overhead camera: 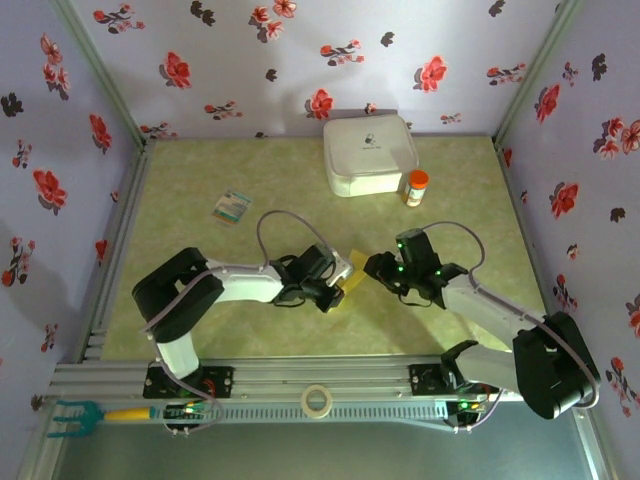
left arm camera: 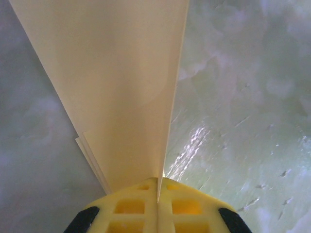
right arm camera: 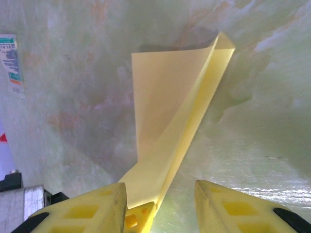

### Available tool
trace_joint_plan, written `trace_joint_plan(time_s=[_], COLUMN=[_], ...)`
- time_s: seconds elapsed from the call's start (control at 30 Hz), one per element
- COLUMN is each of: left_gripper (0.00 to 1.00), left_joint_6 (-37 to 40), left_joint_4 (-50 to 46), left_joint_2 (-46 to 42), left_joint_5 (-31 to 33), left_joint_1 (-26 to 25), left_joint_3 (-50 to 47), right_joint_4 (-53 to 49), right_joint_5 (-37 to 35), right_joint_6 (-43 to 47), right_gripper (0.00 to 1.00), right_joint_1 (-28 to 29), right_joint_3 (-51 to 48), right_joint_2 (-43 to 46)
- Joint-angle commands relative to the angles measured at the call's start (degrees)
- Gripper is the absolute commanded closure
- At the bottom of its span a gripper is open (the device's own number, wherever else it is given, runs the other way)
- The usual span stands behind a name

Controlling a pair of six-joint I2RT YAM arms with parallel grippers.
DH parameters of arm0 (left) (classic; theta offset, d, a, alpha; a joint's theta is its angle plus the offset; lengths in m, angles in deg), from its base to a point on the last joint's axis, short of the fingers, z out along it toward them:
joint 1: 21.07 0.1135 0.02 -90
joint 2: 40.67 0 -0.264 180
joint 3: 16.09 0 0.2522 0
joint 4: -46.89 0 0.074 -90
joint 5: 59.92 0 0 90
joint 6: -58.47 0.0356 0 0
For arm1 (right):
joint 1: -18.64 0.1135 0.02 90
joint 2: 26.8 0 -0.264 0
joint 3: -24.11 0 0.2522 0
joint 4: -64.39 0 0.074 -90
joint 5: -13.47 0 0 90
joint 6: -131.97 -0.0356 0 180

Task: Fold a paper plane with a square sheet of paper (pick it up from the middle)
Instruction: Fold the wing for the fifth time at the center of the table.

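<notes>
**Left jaws pinched on the folded yellow paper, right jaws spread**
My left gripper (left arm camera: pixel 158 187) is pressed together on the yellow paper (left arm camera: pixel 121 87), over the middle of the green table (overhead camera: pixel 200 190). My right gripper (right arm camera: pixel 160 194) stands apart around its near end, and I cannot tell if it touches. The paper is creased lengthwise into a layered wedge. Print on the teal-and-white card (overhead camera: pixel 232 206) and the white box (overhead camera: pixel 368 153) is too small to read.

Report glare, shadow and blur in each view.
Top external: soft, even light; the white box throws a faint shadow on the back wall. Left wrist: a bright glare streak on the table beside the yellow paper, and the table's texture looks smeared. Right wrist: glare on the table at lower right, soft shadows around the yellow paper, and the card at the left edge is blurred.
</notes>
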Motion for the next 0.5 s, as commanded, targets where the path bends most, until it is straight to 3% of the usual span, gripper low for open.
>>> trace_joint_plan(time_s=[0.0,0.3,0.47], left_gripper=[1.00,0.96,0.94], left_joint_6=[-1.87,-2.53,-2.89], left_joint_4=[-2.54,-3.66,-2.90], left_joint_2=[3.54,4.96,3.90], left_joint_5=[-5.73,-8.47,-8.43], left_joint_1=[0.80,1.50,1.47], left_joint_3=[-0.06,1.00,1.09], right_joint_4=[5.01,13.62,16.48], right_joint_5=[1.11,5.67,7.01], right_joint_6=[1.62,-0.44,-1.42], right_gripper=[0.60,0.81,0.84], right_joint_1=[0.79,1.54,2.07], right_joint_3=[-1.37,-3.69,-3.34], right_joint_2=[0.50,-4.02,-6.24])
